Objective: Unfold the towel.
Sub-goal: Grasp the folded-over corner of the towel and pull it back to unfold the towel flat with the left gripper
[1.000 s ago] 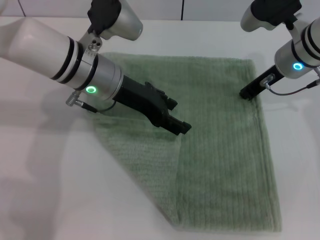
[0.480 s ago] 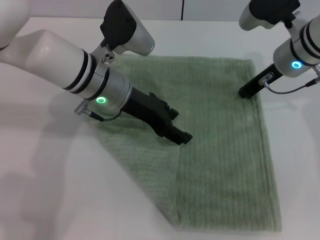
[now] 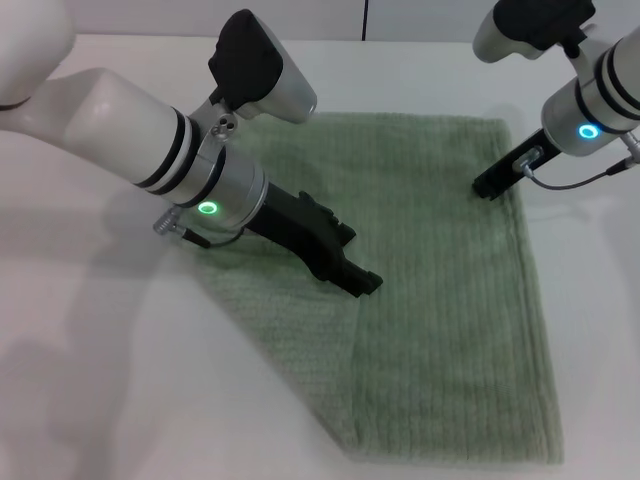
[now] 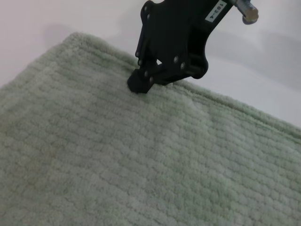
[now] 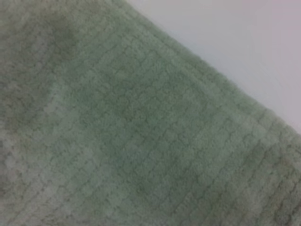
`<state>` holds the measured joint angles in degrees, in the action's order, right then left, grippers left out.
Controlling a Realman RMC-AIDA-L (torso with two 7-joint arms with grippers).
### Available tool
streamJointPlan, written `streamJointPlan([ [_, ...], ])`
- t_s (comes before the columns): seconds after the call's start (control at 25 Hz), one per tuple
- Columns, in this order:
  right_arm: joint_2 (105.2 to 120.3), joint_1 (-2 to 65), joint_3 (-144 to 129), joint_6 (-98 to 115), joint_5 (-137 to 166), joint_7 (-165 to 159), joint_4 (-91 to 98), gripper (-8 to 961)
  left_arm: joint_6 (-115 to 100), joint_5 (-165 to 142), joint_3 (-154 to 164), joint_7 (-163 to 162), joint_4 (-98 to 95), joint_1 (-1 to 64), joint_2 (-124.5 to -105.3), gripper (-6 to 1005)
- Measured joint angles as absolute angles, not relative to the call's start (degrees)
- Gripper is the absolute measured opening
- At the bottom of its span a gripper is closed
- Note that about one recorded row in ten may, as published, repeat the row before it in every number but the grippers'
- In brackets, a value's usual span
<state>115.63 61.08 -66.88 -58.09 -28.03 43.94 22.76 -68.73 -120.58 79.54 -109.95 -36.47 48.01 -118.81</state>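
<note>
The sage-green towel (image 3: 440,300) lies flat on the white table. Its near-left part is folded over in a diagonal flap whose straight edge runs down the middle. My left gripper (image 3: 366,283) is open, its tip down on the cloth at the top of that flap edge; it pinches no cloth. My right gripper (image 3: 486,187) is shut with its tip pressed on the towel near the far-right edge. It also shows in the left wrist view (image 4: 139,87), pressing on the towel (image 4: 141,165) beside the hem. The right wrist view shows the towel (image 5: 117,141) and bare table.
The white table (image 3: 100,380) surrounds the towel, with bare surface at the left, the near left and the far side. My left arm's bulky forearm (image 3: 150,140) reaches over the towel's far-left corner.
My left arm has lowered its gripper a little over the towel. The right gripper has shifted slightly left. The towel's shape is unchanged.
</note>
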Motion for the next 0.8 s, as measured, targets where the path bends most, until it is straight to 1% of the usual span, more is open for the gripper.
streamJointPlan([
  [0.8, 116.00, 61.2, -66.8, -58.1, -27.8, 43.7, 22.8, -1, -66.7, -119.9, 81.9, -110.4, -35.8, 48.2, -118.83, 780],
])
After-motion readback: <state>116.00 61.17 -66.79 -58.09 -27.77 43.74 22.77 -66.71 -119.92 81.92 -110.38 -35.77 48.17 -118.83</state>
